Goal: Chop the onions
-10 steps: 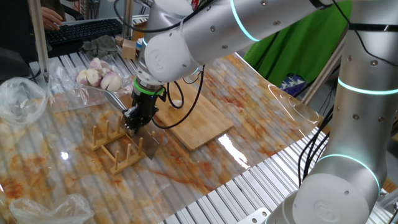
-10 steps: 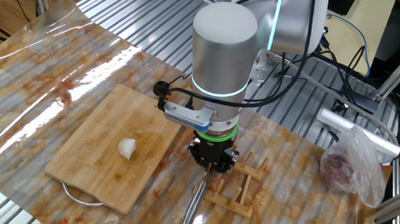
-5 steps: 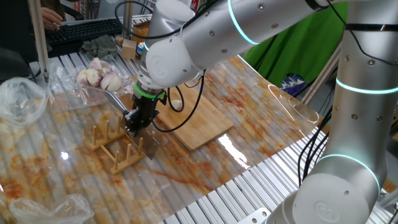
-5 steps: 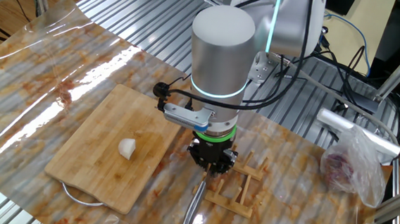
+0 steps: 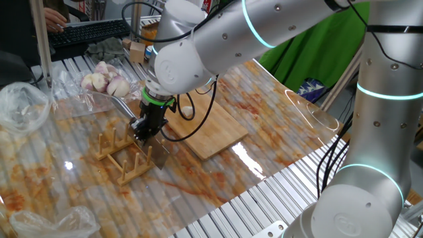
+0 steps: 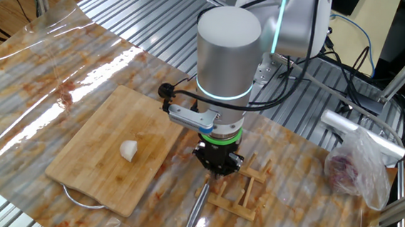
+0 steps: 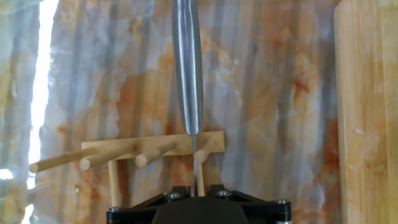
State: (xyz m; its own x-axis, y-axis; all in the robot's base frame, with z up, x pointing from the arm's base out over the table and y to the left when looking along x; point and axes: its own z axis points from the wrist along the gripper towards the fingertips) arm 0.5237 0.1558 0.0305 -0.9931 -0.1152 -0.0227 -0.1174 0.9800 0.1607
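One small pale onion chunk (image 6: 128, 150) lies on the wooden board (image 6: 88, 159); the arm hides it in the first fixed view. A knife (image 6: 197, 210) with a silver handle rests in the wooden peg rack (image 6: 238, 191) beside the board. My gripper (image 6: 215, 166) stands straight down over the rack, its jaws close around the knife's thin blade just behind the handle. In the hand view the handle (image 7: 186, 68) runs away from my gripper (image 7: 194, 186), over the rack's bar (image 7: 124, 152). In the first fixed view my gripper (image 5: 141, 132) is at the rack (image 5: 122, 155).
A stained plastic sheet covers the table. A bag of whole pinkish bulbs (image 5: 102, 78) lies at the far side, near crumpled plastic (image 5: 23, 106). Another bag (image 6: 352, 170) lies on the table to the right of the rack. The board's edge (image 7: 367, 93) lies right of the hand.
My gripper has shifted only very slightly at the rack. The knife and the onion chunk have not moved.
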